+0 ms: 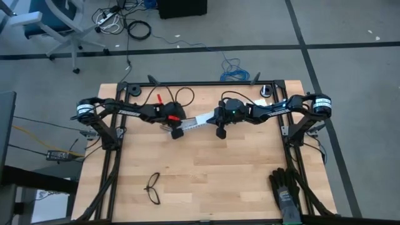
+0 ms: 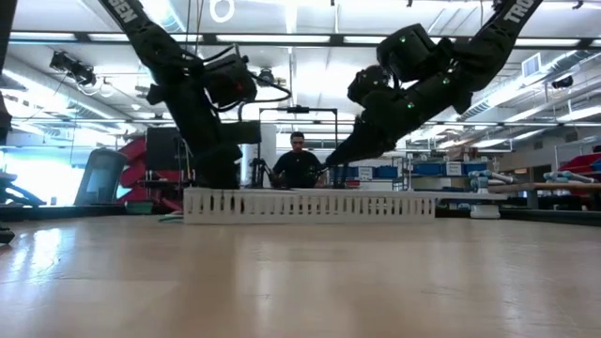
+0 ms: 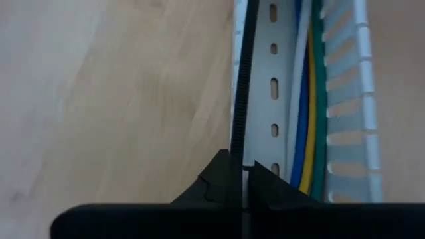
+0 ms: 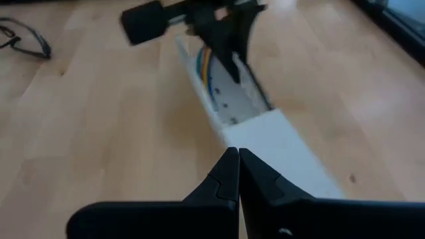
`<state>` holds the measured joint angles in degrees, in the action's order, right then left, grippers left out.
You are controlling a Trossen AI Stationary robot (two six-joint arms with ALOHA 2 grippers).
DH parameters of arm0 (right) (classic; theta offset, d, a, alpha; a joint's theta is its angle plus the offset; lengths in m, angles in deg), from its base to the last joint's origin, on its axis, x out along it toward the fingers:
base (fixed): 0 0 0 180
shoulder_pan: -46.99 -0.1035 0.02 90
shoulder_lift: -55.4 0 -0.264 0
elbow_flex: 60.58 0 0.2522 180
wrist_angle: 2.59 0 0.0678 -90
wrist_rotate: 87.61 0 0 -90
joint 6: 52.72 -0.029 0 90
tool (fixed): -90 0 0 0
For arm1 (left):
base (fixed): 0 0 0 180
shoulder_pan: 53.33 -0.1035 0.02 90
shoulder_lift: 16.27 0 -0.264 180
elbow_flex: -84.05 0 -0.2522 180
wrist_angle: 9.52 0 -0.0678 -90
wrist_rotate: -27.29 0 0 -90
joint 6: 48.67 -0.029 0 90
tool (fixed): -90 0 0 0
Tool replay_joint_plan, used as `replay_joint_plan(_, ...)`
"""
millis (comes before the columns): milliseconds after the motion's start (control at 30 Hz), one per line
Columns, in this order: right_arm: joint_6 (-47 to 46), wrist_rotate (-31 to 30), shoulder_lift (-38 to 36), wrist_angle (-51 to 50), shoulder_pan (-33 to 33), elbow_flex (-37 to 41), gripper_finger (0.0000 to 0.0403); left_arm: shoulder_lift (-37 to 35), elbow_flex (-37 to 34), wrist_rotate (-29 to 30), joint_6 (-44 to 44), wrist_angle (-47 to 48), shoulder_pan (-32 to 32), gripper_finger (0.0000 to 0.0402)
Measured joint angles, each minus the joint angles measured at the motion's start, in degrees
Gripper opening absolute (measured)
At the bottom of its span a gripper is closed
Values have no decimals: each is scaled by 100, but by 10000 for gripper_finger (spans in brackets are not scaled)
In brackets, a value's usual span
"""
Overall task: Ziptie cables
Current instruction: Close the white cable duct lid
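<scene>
Wooden counter (image 1: 206,175), far half: I see both arms stretched inward toward each other over a white slotted duct (image 1: 199,122). The left tool (image 3: 243,174) points down into the duct's left end, its fingers pinching the ziptie (image 3: 240,86), a thin dark strip running along the duct's inner wall. Beside it in the channel lie the cables (image 3: 309,106), white, blue, yellow and green. The right tool (image 4: 238,162) hovers over the duct's covered right end, fingers pressed together, empty. The cables' ends are cut off from view. Glasses (image 1: 153,189) lie near, left.
</scene>
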<state>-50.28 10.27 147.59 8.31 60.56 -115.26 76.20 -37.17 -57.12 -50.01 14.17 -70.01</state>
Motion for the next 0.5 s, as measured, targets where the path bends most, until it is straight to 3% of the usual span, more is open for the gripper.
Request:
replay_joint_plan(333,15,-83,-342,-157,-43,2,0,61,34,-80,283,-686,-87,36)
replay_joint_plan(500,11,-95,-340,-376,-41,2,0,69,34,-73,-146,-946,-85,37)
